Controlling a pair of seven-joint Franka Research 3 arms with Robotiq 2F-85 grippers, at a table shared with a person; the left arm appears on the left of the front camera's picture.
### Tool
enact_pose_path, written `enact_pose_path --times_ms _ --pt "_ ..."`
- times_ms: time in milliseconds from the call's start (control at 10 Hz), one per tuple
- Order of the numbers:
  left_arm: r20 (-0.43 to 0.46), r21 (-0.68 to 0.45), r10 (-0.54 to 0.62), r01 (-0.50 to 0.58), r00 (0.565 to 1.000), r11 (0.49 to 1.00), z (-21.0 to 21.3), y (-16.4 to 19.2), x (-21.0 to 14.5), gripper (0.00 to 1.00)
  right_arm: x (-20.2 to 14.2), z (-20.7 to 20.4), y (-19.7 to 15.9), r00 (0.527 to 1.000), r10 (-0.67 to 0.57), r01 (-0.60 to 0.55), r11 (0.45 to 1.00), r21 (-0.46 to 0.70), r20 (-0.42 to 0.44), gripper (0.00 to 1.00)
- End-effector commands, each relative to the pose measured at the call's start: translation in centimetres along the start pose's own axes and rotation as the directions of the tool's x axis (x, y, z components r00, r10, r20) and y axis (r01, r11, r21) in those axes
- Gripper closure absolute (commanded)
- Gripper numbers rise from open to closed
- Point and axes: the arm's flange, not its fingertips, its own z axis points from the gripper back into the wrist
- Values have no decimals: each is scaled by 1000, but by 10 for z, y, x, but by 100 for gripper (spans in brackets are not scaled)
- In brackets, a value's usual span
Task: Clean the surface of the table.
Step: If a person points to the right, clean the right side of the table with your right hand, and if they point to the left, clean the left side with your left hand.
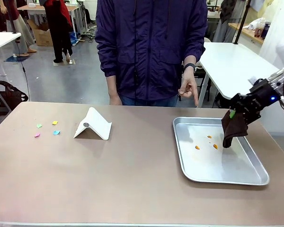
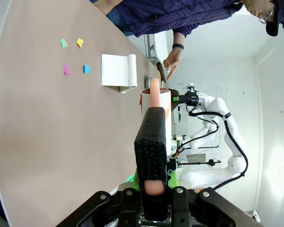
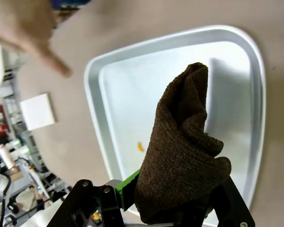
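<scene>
Workshop room with white-topped tables behind. The brownish-taupe counter [image 1: 132,179] fills the foreground: matte, smooth, with a pale edge.

Right claw [image 1: 236,112]: clenched on a brown cloth [image 1: 233,128], a green pad showing beside the fabric. It hangs above the counter's right end, clear of the surface, over the far right rim of a metal tray [image 1: 180,146]. The cloth is a thick, nubbly knit, bunched up, and its lower end droops into the tray. Whether it touches the tray floor cannot be told. In the right wrist view the cloth [image 3: 184,151] hangs in front of the tray [image 3: 92,80], with the counter [image 3: 189,16] around it.

Tray: shiny silver, rectangular, with rounded corners and a raised rim. It lies flat at the counter's right end. Small orange crumbs [image 1: 198,147] lie on its floor, just left of the cloth.

Left claw [image 2: 154,191]: clenched on a black-sleeved rod [image 2: 151,142]. The sleeve is rough and foam-like, and a salmon-pink core shows at both ends. The claw is held apart from the counter [image 2: 47,142], aimed along it toward the right end.

Around:
- A white folded card [image 1: 93,125] stands tent-like left of centre, between the tray and four paper scraps [image 1: 55,123].
- The scraps are green, yellow, pink and blue, and lie flat near the left end.
- The person's hand [image 1: 188,87] points a finger down over the far edge, just beyond the tray's far left corner.
</scene>
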Motion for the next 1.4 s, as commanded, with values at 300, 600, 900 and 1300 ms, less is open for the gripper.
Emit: enact_pose_path --times_ms 300,600,900,1300 --pt "-6 -5 -3 3 1000 1000 2 -4 -2 100 28 -25 -1 998 57 -52 979 -197 23 100" --pt "-6 -5 -3 3 1000 1000 2 -4 -2 100 34 -61 0 995 94 -98 968 -233 -29 100" --pt "-6 -5 -3 3 1000 1000 2 -4 -2 100 38 -97 8 991 97 -117 966 -233 -93 100" --pt "-6 -5 -3 3 1000 1000 2 -4 -2 100 38 -130 23 973 145 -177 969 -173 -180 100"
